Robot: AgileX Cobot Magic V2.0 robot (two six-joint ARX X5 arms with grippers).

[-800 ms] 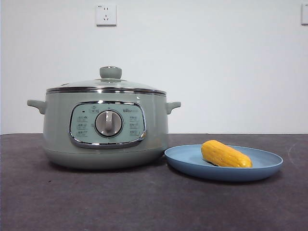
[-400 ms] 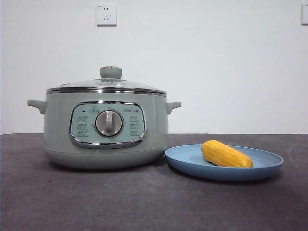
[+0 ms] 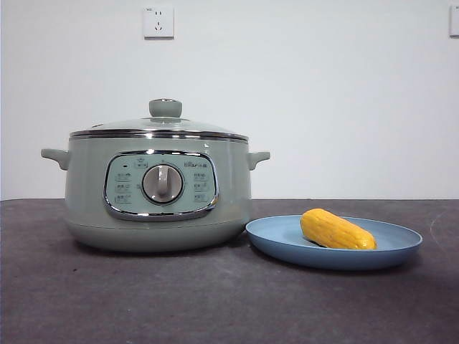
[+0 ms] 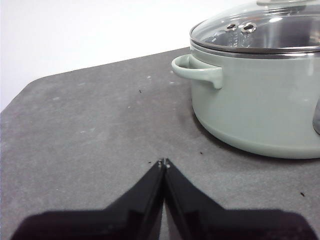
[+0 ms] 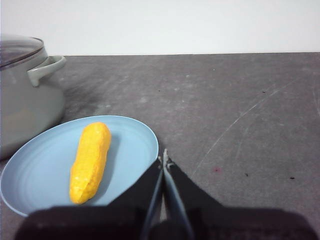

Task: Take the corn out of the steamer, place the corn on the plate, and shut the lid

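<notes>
The sage-green steamer stands at the left with its glass lid resting on it, closed. The corn lies on the light-blue plate to the steamer's right. Neither arm shows in the front view. My left gripper is shut and empty over bare table, apart from the steamer and its lid. My right gripper is shut and empty beside the rim of the plate, where the corn lies.
The dark grey table runs to a white wall with a socket. The steamer's side handle sticks out toward my left gripper. Its other handle is near the plate.
</notes>
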